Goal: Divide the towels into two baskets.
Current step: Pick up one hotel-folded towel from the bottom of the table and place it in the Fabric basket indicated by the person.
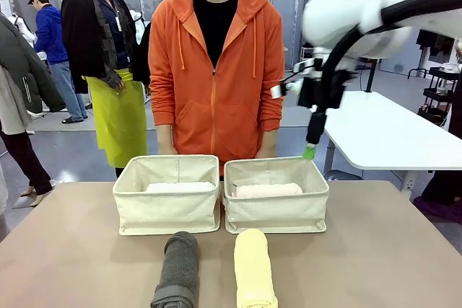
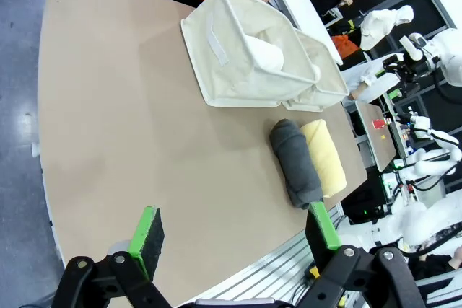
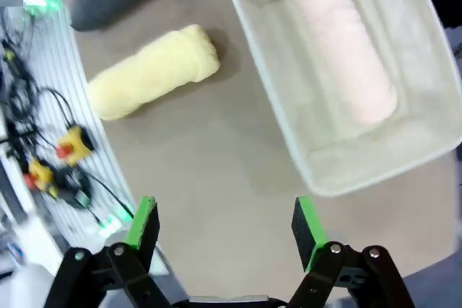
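White towel [image 1: 180, 187] sits in the left basket [image 1: 166, 214], pink towel [image 1: 267, 190] in the right basket [image 1: 278, 216]. Grey towel [image 1: 178, 265] and yellow towel [image 1: 254, 268] lie outside, probably one for each. Left gripper [image 2: 232, 214] and right gripper [image 3: 224, 214] gape empty.

The brown counter [image 1: 72, 250] carries two cream fabric bins side by side toward its far edge, the left basket [image 1: 167, 210] and the right basket [image 1: 276, 214] nearly touching. Nearer the front edge lie a dark grey towel roll [image 1: 177, 268] and a pale yellow towel roll [image 1: 254, 268], parallel, just beside each other, each pointing endwise toward a basket.
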Tool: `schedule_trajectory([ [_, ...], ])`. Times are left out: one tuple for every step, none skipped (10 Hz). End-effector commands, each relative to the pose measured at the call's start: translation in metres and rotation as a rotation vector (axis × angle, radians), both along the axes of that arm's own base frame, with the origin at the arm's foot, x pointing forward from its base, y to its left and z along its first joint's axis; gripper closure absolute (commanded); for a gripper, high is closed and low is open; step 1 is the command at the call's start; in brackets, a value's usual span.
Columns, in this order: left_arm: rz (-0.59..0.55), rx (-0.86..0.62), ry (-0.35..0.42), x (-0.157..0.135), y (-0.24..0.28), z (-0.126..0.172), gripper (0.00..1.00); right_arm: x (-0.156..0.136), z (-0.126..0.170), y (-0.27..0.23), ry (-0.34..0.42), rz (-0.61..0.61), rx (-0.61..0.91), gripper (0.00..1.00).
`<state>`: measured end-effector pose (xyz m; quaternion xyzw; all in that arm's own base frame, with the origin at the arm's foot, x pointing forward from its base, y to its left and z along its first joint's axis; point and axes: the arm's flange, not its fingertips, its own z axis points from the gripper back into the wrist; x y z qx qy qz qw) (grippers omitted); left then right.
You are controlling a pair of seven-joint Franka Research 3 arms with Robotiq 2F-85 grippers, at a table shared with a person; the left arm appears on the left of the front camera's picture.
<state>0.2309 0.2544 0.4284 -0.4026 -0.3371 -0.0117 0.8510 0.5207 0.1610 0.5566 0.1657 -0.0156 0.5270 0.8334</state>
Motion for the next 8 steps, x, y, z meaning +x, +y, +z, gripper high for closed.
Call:
schedule_trajectory([
  [-0.006, -0.011, -0.020, -0.003, 0.001, 0.001, 0.00, -0.023, -0.011, -0.065, 0.029, -0.193, 0.215, 0.07],
  [-0.006, -0.011, -0.020, -0.003, 0.001, 0.001, 0.00, -0.030, -0.016, -0.097, 0.044, -0.270, 0.293, 0.07],
  [-0.006, -0.011, -0.020, -0.003, 0.001, 0.001, 0.00, -0.037, -0.021, -0.134, 0.075, -0.323, 0.418, 0.07],
  [-0.006, -0.011, -0.020, -0.003, 0.001, 0.001, 0.00, -0.040, -0.041, -0.201, 0.090, -0.456, 0.570, 0.07],
  [-0.006, -0.011, -0.020, -0.003, 0.001, 0.001, 0.00, -0.048, -0.064, -0.248, 0.098, -0.551, 0.731, 0.07],
  [-0.006, -0.011, -0.020, -0.003, 0.001, 0.001, 0.00, -0.066, -0.087, -0.290, 0.093, -0.622, 0.860, 0.07],
  [-0.006, -0.011, -0.020, -0.003, 0.001, 0.001, 0.00, -0.085, -0.105, -0.320, 0.101, -0.680, 0.919, 0.07],
  [-0.006, -0.011, -0.020, -0.003, 0.001, 0.001, 0.00, -0.103, -0.119, -0.343, 0.092, -0.753, 0.971, 0.07],
])
